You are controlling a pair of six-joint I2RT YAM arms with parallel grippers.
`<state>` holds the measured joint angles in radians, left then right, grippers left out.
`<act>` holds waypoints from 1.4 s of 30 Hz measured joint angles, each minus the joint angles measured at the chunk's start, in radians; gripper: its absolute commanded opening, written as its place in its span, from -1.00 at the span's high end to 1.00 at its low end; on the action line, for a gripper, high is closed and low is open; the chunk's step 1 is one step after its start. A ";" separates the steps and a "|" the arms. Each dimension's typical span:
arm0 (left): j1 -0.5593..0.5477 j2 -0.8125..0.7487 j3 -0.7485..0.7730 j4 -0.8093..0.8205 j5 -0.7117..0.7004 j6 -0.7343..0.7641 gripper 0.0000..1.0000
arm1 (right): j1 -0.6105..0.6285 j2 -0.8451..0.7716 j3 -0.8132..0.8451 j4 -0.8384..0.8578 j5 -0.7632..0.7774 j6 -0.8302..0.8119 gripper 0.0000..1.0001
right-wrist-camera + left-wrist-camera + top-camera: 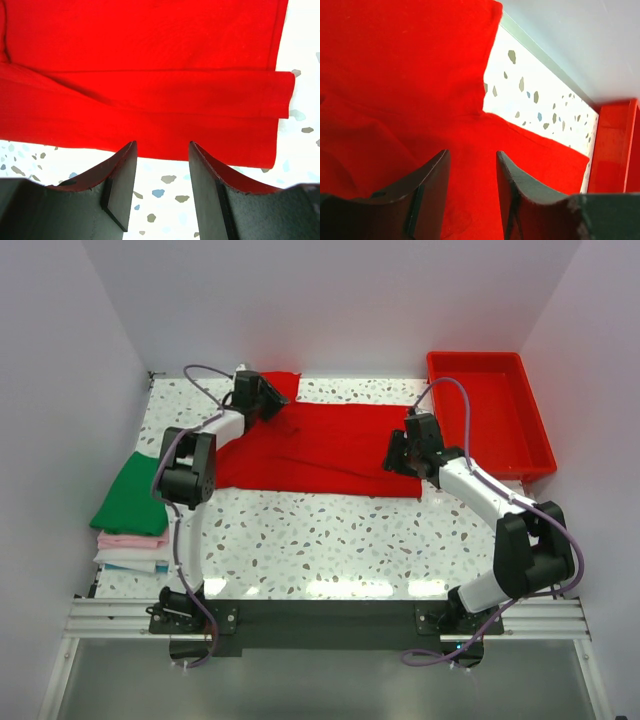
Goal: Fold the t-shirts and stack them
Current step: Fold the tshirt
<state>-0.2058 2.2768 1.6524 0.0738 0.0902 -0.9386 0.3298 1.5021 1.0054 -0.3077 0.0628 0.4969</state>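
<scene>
Progress: folded stack [133, 510] sits at the table [330, 540] left edge; red t-shirt [320, 450] lies part-folded near the far edge. Your left gripper [472, 156] and right gripper [163, 147] hover open over it.

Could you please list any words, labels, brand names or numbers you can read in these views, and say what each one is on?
None: no text can be read in any view. The red t-shirt, the stack of folded t-shirts and the red tray all appear plain; the table is speckled.
</scene>
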 measured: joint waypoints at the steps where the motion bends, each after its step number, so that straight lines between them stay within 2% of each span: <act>1: 0.000 0.004 0.006 0.001 0.010 0.008 0.01 | 0.000 0.000 0.000 0.000 0.000 0.000 0.02; 4: 0.001 -0.006 -0.006 0.026 0.016 0.026 -0.02 | 0.000 0.000 0.000 -0.001 0.000 -0.001 0.02; 7: 0.004 -0.068 -0.085 0.033 0.000 0.033 0.01 | 0.000 0.000 0.000 -0.002 0.000 -0.001 0.02; 13: 0.024 -0.240 -0.269 -0.002 -0.094 0.012 0.46 | 0.000 0.000 0.000 0.000 0.000 -0.001 0.02; 19: 0.033 -0.269 -0.349 -0.023 -0.129 -0.014 0.69 | 0.000 0.000 0.000 0.001 -0.001 0.000 0.02; 22: 0.033 -0.245 -0.348 -0.024 -0.129 -0.019 0.73 | 0.000 0.000 0.000 0.001 -0.001 0.000 0.02; 29: 0.033 -0.153 -0.290 -0.038 -0.129 -0.019 0.73 | 0.000 0.000 -0.002 0.001 -0.001 0.000 0.02; 42: 0.033 -0.052 -0.142 -0.033 -0.117 -0.019 0.51 | 0.000 0.000 -0.002 0.000 -0.001 -0.001 0.02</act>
<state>-0.1726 2.2246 1.5101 0.0410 -0.0273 -0.9573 0.3298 1.5024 1.0031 -0.3073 0.0620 0.4961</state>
